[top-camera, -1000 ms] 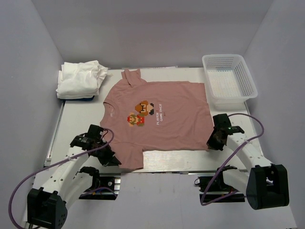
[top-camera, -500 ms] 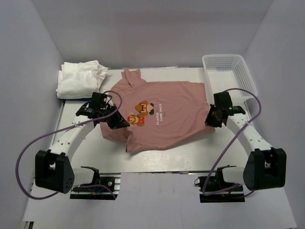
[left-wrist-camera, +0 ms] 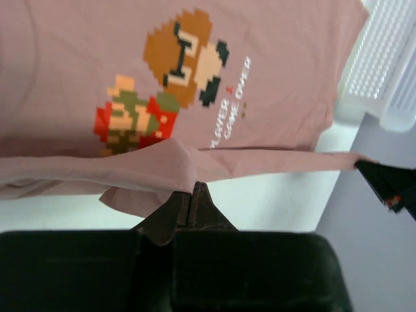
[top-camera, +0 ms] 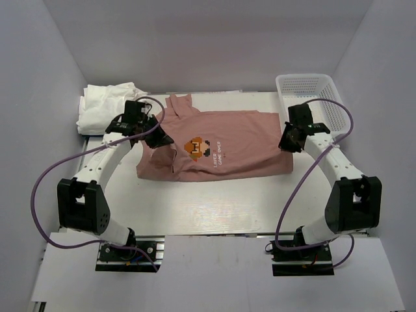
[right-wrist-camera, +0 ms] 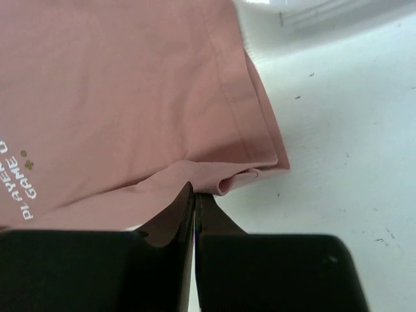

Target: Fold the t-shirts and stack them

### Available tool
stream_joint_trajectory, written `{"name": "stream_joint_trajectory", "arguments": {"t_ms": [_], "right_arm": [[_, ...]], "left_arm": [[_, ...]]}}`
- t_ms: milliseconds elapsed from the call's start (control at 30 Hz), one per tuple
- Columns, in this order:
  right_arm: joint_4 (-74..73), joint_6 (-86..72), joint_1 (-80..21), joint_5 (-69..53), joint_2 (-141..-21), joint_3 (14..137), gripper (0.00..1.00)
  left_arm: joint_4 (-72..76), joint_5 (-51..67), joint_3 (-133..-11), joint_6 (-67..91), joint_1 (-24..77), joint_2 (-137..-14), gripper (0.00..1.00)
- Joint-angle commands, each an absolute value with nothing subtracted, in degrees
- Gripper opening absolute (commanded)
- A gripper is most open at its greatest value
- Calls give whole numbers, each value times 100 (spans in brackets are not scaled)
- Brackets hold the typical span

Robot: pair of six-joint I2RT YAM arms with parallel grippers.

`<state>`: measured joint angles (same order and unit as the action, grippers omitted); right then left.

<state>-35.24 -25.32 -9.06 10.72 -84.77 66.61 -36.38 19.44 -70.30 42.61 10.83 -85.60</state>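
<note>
Both tools have carried the near side of the pink t-shirt from the near edge of the surface toward the far edge. I hold the left tool and right tool clenched on that side, by the sleeve and by the hem respectively.

Step in hand: the side-to-side fold. Next, by my judgement: lay the near side flat along the far side, then release.

Count: one pink t-shirt, mid-surface; one pile of white t-shirts, far left corner, number unclear; one basket, far right corner.

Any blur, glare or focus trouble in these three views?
Top external: even light, sharp, the pink t-shirt print crisp. Left wrist: the basket is overexposed and soft. Right wrist: the fingers are near-black, close up and out of focus.
</note>
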Motion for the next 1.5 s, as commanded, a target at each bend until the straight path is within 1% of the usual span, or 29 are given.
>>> {"name": "stream_joint_trajectory", "arguments": {"t_ms": [0,67,233,400,567,800,1033,1233,1267,1333,1367,1400,1433,1467], "right_arm": [[-3366,-2426,-888,1468,-8657,7101,0],[-3331,-2373,-888,1599,-8779,7259,0],[-3322,-2329,-870,1871,-9307,7689,0],[-3480,-2294,-879,2039,-9903,8242,0],[-3577,-2399,-879,2074,-10291,8490,0],[-3533,-2347,-888,2092,-10494,8675,0],[-3489,-2364,-888,2013,-10652,8727,0],[-3559,-2382,-888,2057,-10836,8798,0],[-3560,-2408,-896,2065,-10872,8841,1],[-3560,-2452,-914,2057,-10933,8885,7],[-3568,-2461,-905,2057,-10942,8955,20],[-3586,-2470,-905,2048,-10968,9008,29],[-3629,-2496,-905,2013,-10986,9087,40],[-3665,-2505,-897,1995,-10978,9123,51]], "left_arm": [[-3569,1424,-7347,4175,967,-8613,0],[-3516,1284,-7400,4175,906,-8684,0],[-2901,1362,-7453,4228,853,-9034,0],[-2900,1310,-7664,4289,747,-9439,0],[-2900,968,-7822,4289,633,-9764,0],[-2698,809,-8165,4289,519,-10177,0],[-2584,976,-8569,4342,466,-10494,0],[-2584,1116,-8622,4342,413,-10687,0],[-2488,1116,-8622,4342,413,-10748,0],[-2382,1116,-8700,4342,413,-10888,0],[-2382,994,-8753,4342,413,-10959,0],[-2443,941,-8937,4342,413,-11056,0],[-2600,940,-9060,4342,413,-11257,30],[-2732,880,-9340,4342,361,-11363,62]]}}
